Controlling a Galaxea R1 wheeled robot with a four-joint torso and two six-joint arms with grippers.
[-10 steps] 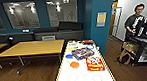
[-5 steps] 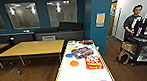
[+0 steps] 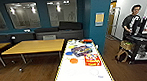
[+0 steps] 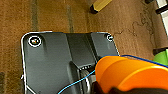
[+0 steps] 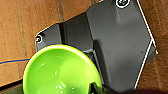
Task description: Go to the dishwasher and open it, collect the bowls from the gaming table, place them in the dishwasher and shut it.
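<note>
The gaming table [image 3: 57, 74] with its white top and yellow rim stretches away right in front of me in the head view. On it lie an orange bowl [image 3: 73, 60], a blue bowl [image 3: 69, 53] and a yellow bowl [image 3: 72, 46]. In the left wrist view my left gripper [image 4: 112, 88] is shut on another orange bowl [image 4: 130, 75], held above the wooden floor. In the right wrist view a bright green bowl [image 5: 60, 72] sits in my right gripper [image 5: 96, 88], a dark finger over its rim. The dishwasher is out of view.
Flat colourful game boxes [image 3: 92, 59] lie on the white top among the bowls. Plain yellow wooden tables [image 3: 34, 46] stand to the left. At the right a person [image 3: 132, 20] stands behind a black cart [image 3: 142, 42]. A teal wall corner [image 3: 98, 29] rises beyond the table.
The whole head view has shifted slightly, so the camera has moved. The person at the right has shifted a little in the picture. Things on the table lie as before.
</note>
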